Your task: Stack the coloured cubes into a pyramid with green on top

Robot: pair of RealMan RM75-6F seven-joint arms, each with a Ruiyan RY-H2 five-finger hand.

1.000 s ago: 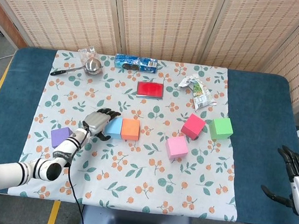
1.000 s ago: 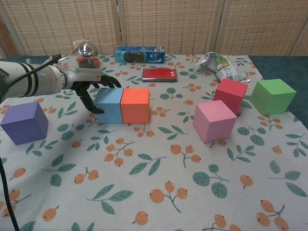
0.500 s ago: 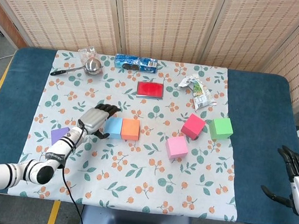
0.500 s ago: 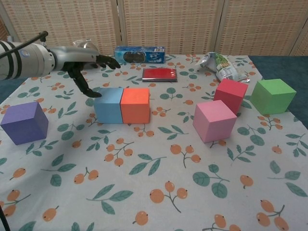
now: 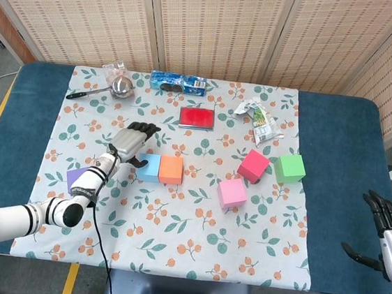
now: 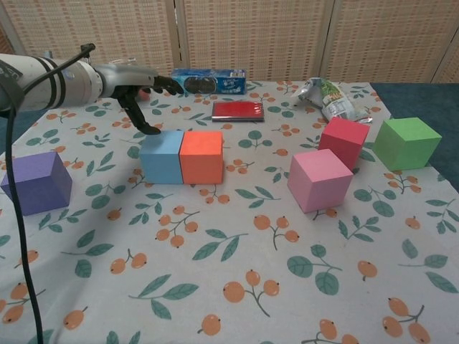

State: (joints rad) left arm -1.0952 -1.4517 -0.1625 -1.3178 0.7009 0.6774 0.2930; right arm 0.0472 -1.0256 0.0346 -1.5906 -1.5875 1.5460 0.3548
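A blue cube (image 5: pixel 148 167) (image 6: pixel 161 157) and an orange cube (image 5: pixel 171 170) (image 6: pixel 201 156) sit side by side, touching, near the middle of the floral cloth. My left hand (image 5: pixel 130 142) (image 6: pixel 138 87) hovers open above and behind the blue cube, holding nothing. A purple cube (image 5: pixel 78 179) (image 6: pixel 36 182) lies at the left, partly hidden by my left arm in the head view. The pink cube (image 5: pixel 232 192) (image 6: pixel 320 179), the red cube (image 5: pixel 253 166) (image 6: pixel 344 142) and the green cube (image 5: pixel 290 168) (image 6: pixel 407 142) stand to the right. My right hand (image 5: pixel 384 221) rests open off the table's right edge.
Along the back of the table lie a metal ladle (image 5: pixel 111 89), a blue biscuit packet (image 5: pixel 179 83) (image 6: pixel 209 81), a flat red box (image 5: pixel 197 118) (image 6: pixel 238 110) and a crumpled snack wrapper (image 5: pixel 258 118) (image 6: pixel 332 99). Blue table borders flank the cloth.
My left hand has let go of the blue cube's side and lifted up and back from it. The cubes and my right hand have not moved.
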